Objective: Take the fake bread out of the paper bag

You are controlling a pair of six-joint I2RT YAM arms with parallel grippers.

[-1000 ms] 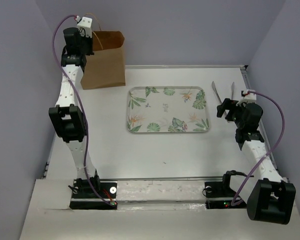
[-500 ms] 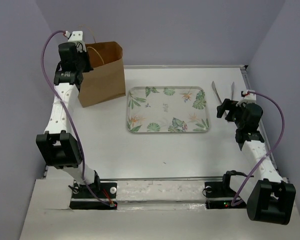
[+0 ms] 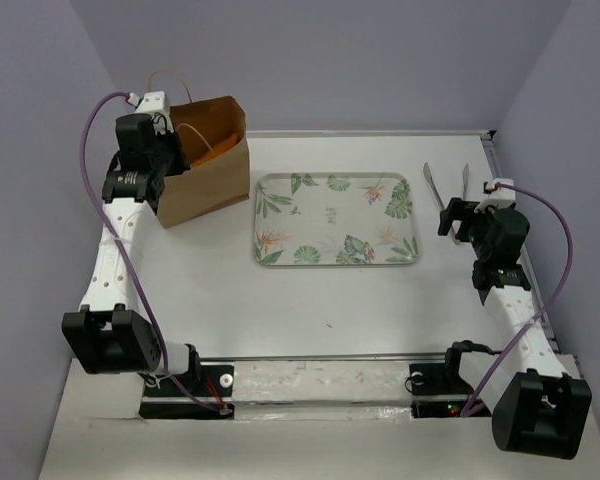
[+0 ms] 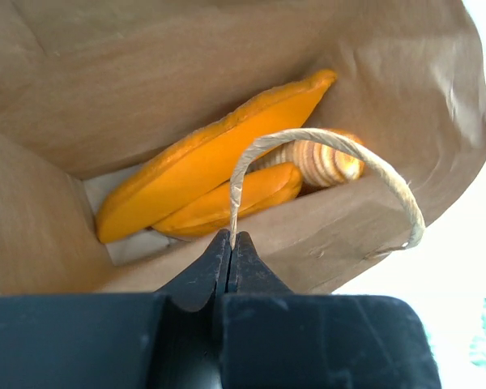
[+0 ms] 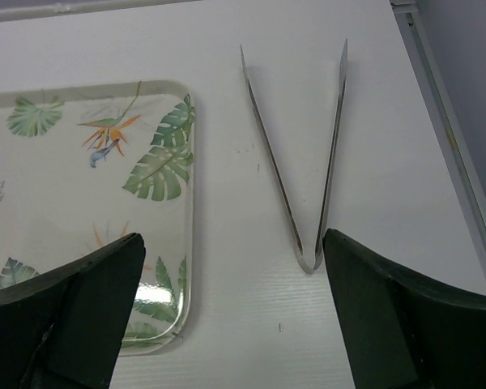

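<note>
The brown paper bag [image 3: 208, 165] stands tilted at the back left, its mouth open toward my left gripper [image 3: 170, 135]. That gripper is shut on the bag's near twisted loop handle [image 4: 324, 144], pinching it at its tip [image 4: 229, 241]. Inside the bag lie glossy orange fake bread pieces [image 4: 219, 158]: a long flat one, a shorter one under it and a ridged stub [image 4: 324, 162]. Orange also shows at the bag mouth in the top view [image 3: 217, 149]. My right gripper [image 3: 468, 215] is open and empty, well above the table at the right [image 5: 231, 300].
The leaf-patterned tray [image 3: 337, 219] lies in the middle of the table, its right end also in the right wrist view [image 5: 81, 162]. Metal tongs [image 5: 308, 154] lie open just beyond my right gripper. The table's right rail [image 3: 525, 260] runs close by.
My left arm has drawn back toward me with the handle, tipping the bag so its mouth opens and the orange bread shows. The right arm has hardly moved.
</note>
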